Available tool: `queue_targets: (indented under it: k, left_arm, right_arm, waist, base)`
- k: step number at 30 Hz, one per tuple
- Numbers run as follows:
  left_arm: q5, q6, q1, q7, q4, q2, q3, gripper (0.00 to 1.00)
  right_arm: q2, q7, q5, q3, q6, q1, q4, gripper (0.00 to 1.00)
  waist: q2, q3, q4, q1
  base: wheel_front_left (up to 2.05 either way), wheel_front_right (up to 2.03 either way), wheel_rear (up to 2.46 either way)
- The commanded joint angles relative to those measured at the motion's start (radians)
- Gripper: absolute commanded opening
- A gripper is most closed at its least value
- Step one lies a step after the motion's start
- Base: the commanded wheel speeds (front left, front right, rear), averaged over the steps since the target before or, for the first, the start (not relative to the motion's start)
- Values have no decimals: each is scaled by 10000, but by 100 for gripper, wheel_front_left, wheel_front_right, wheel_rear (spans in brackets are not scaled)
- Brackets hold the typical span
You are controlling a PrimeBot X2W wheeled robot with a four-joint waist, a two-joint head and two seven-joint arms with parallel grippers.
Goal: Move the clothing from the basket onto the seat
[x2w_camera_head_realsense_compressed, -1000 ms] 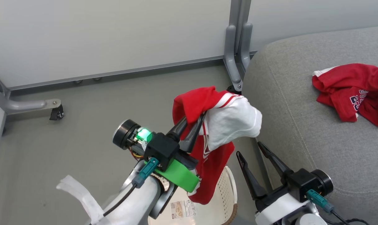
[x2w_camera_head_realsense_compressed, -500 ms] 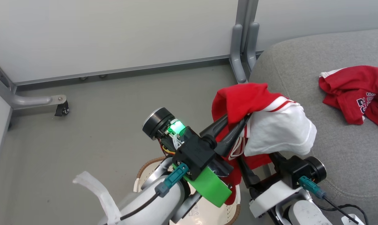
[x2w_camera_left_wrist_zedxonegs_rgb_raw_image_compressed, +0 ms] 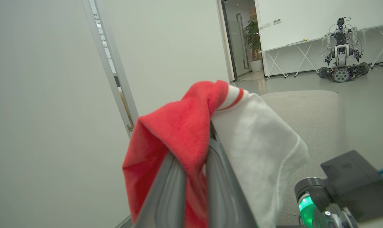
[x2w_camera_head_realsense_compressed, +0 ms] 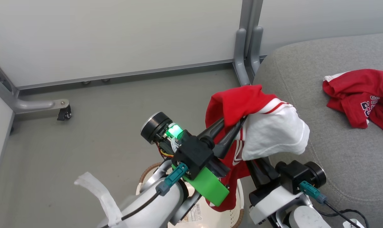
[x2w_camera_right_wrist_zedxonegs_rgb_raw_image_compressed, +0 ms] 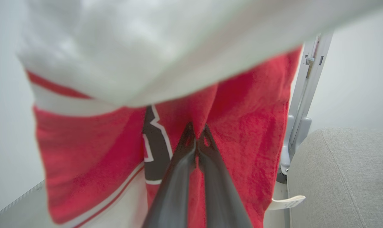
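Head view, basket (x2w_camera_head_realsense_compressed: pixel 235 213): 6 o'clock, under the arms; contents hidden.
Left gripper (x2w_camera_head_realsense_compressed: pixel 232 125): clamped on the shirt (x2w_camera_head_realsense_compressed: pixel 273 133), which is held at centre with its hem hanging over the basket.
Right gripper (x2w_camera_right_wrist_zedxonegs_rgb_raw_image_compressed: pixel 196 134): in the right wrist view, fingers pressed together on a hanging red fold.
Seat (x2w_camera_head_realsense_compressed: pixel 336 148): 3 o'clock; other shirt (x2w_camera_head_realsense_compressed: pixel 359 95) lies on it at 2 o'clock.
Doing it well: carry toward 3 o'clock, high enough for the hem to clear the seat edge. Loosen both grips together over bare cushion.

Unreadable navy lettering on clothing (x2w_camera_head_realsense_compressed: pixel 359 95)
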Motion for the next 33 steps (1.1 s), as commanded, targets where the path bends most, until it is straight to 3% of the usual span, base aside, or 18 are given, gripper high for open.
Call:
queue_targets:
  k: [1,7,22,23,24,25,33]
  left_arm:
    - [-18,66,122,-98,101,44,50,0]
    - [76,302,90,-467,755,14,165,0]
    - [-221,347,136,-1005,2001,-48,419,0]
    - [-227,401,147,-996,2079,-51,441,7]
    - [-237,417,153,-913,2178,-33,425,64]
    - [-226,445,140,-897,2222,-34,424,100]
    - [-138,656,106,-724,2574,44,377,100]
  right_arm:
    - [-73,-30,87,63,-3,138,22,0]
    - [-223,-30,235,75,-3,409,-94,0]
    - [-430,-30,512,367,-3,676,-316,0]
    - [-423,-30,511,367,-3,662,-321,0]
    - [-414,-30,524,367,-3,644,-333,0]
    - [-405,-30,540,369,-3,635,-344,0]
    - [-305,-30,553,277,-3,607,-462,0]
  waist:
    - [-1,-9,-5,0]
    - [-1,-79,-39,0]
    - [-1,-114,-410,0]
    - [-1,-119,-425,0]
    - [-1,-127,-443,0]
    - [-1,-133,-456,0]
    - [-1,-170,-603,0]
  base:
    - [0,0,0]
    - [0,0,0]
    - [0,0,0]
    - [0,0,0]
    - [0,0,0]
    - [0,0,0]
    - [0,0,0]
